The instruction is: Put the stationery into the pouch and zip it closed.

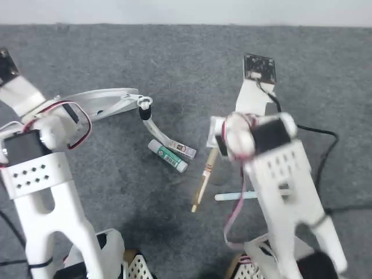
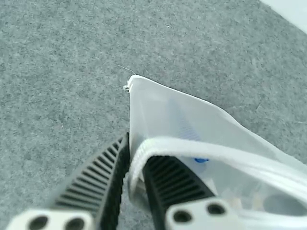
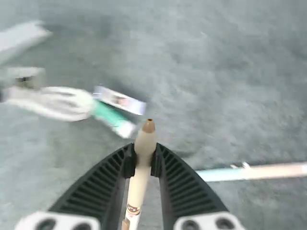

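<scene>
The right hand (image 3: 142, 149) grips the slim beige pen (image 3: 144, 136) lengthwise. The translucent white pouch (image 2: 182, 120), its rim pinched by the left hand (image 2: 136, 154), lies to the left.

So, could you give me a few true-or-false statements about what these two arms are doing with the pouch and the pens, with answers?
1. The right gripper is clamped on a beige pen. True.
2. The left gripper is open, clear of the pouch. False: it is shut on the pouch's rim.
3. A light blue pen lies on the table. True.
4. The glue stick is inside the pouch. False: it lies on the table.
</scene>
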`<state>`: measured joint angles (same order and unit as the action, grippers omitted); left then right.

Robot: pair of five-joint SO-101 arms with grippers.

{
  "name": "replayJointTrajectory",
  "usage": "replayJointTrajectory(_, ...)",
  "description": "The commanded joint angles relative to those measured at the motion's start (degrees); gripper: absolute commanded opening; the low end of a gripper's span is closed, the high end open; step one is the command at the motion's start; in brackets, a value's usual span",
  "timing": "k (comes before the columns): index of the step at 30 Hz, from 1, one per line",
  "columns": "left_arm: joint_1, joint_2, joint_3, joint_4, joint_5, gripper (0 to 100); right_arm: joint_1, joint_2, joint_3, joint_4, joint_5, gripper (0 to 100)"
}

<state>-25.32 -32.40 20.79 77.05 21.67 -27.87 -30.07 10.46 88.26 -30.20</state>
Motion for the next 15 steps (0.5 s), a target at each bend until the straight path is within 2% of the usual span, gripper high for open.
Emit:
replayJointTrajectory(1,1.1,-0.3,-0.4,-1.4,0.6,1,-4.4,-10.5,-2.4,-1.7,-0.2,0.6)
replayJointTrajectory(5,5.6,-0.3,-1.5,0.4,-1.3,1,-8.0,-17.3,-2.4,-6.1,0.1,0.6)
replayJointTrajectory(8,8.4,-0.3,-3.4,1.5,-1.3,1,-10.6,-21.9,-2.4,-8.7,4.2,0.6)
replayJointTrajectory(15,16.0,-0.3,-7.0,5.0,-1.5,1,-11.8,-28.1,-2.4,-13.2,9.1,0.6)
